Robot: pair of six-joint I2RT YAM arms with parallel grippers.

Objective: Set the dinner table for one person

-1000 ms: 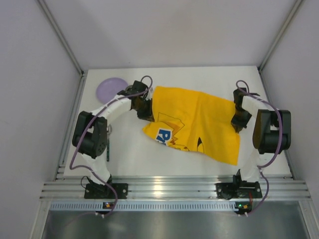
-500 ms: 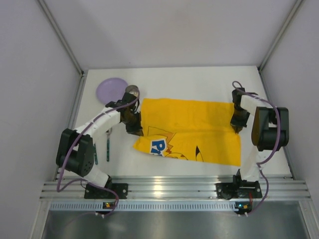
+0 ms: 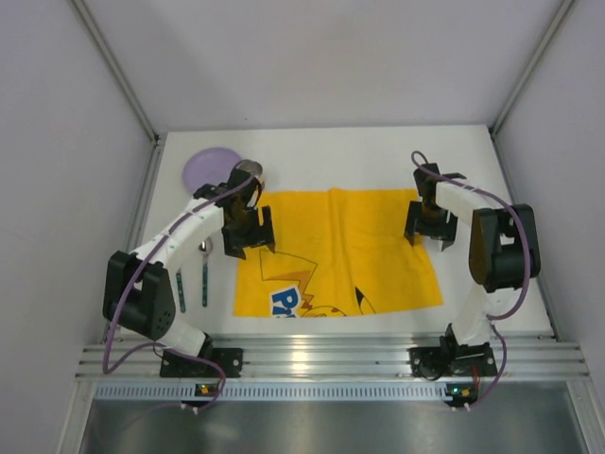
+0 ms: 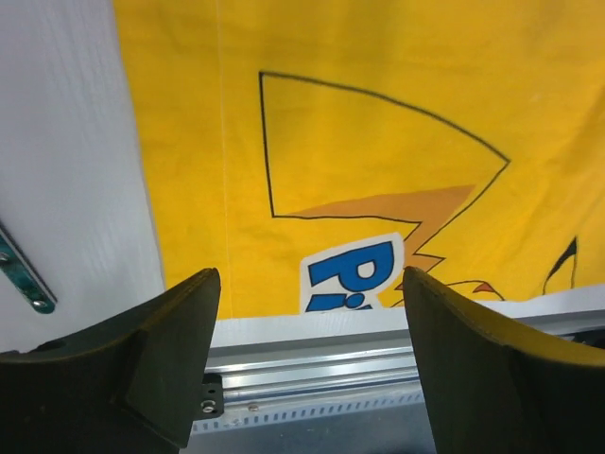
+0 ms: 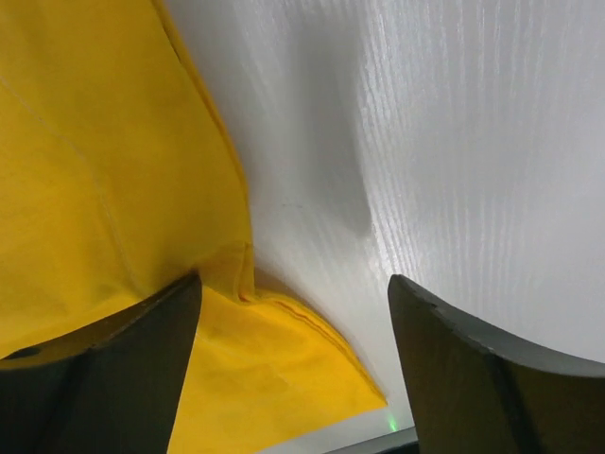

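1. The dinner table point(image 3: 378, 156) is seen whole only in the top view. It is a white rectangle whose long axis runs left to right, with its near long edge met by an aluminium rail point(image 3: 331, 355).
2. A yellow cartoon-print cloth point(image 3: 336, 251) is spread flat on the near middle of the table. Its printed blue lettering is turned toward the rail.
3. In the left wrist view only a strip of table point(image 4: 66, 189) is shown, left of the cloth point(image 4: 378, 123). The rail point(image 4: 312, 364) lies below, and part of a teal-handled utensil point(image 4: 24, 274) lies at the left edge.
4. In the right wrist view, bare table point(image 5: 454, 142) is shown beside a rumpled edge of the cloth point(image 5: 95, 189), a detail not resolved from above.
5. The left gripper point(image 3: 249, 236) is held over the middle of the cloth's left edge. Its fingers are spread wide with nothing between them point(image 4: 307, 284).
6. The right gripper point(image 3: 427, 225) is held at the cloth's far-right edge, likewise released and spread point(image 5: 295, 284).
7. A purple plate point(image 3: 206, 168) is set at the far left of the table, and a metal cup point(image 3: 250, 174) stands just beside it. The cup's contents cannot be made out.
8. The utensil point(image 3: 204, 284) lies on the table left of the cloth, its handle pointing toward the rail.
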